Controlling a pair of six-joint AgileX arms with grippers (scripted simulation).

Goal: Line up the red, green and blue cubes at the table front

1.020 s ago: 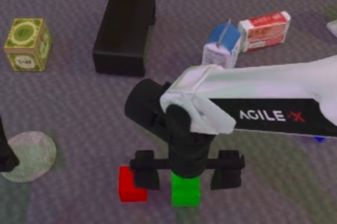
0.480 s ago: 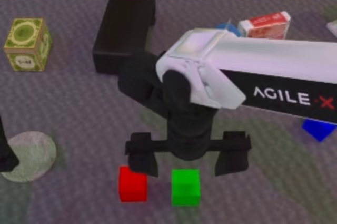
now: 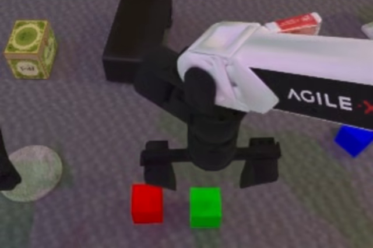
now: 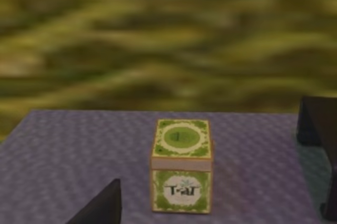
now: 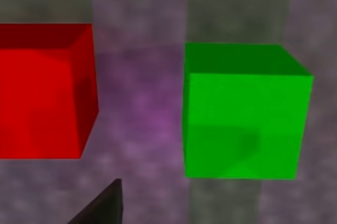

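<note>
The red cube (image 3: pixel 147 203) and the green cube (image 3: pixel 205 206) sit side by side near the table's (image 3: pixel 81 119) front edge, a small gap apart. The blue cube (image 3: pixel 352 140) lies further back at the right, partly under my right arm. My right gripper (image 3: pixel 210 171) hovers open just behind the red and green cubes, holding nothing. In the right wrist view the red cube (image 5: pixel 42 92) and green cube (image 5: pixel 242 113) rest on the table past one dark fingertip (image 5: pixel 108 203). My left arm (image 3: pixel 6 169) is parked at the left edge, its gripper (image 4: pixel 221 205) open.
A yellow-green patterned box (image 3: pixel 30 48) stands at the back left, also seen as the box (image 4: pixel 181 166) in front of the left gripper. A black box (image 3: pixel 138 38) sits behind the right gripper. A red-and-white carton (image 3: pixel 294 23) is at the back right. A pale disc (image 3: pixel 35 172) lies front left.
My open right gripper has risen and drawn back from around the green cube, which stays on the table. The arm's shift has uncovered the blue cube at the right.
</note>
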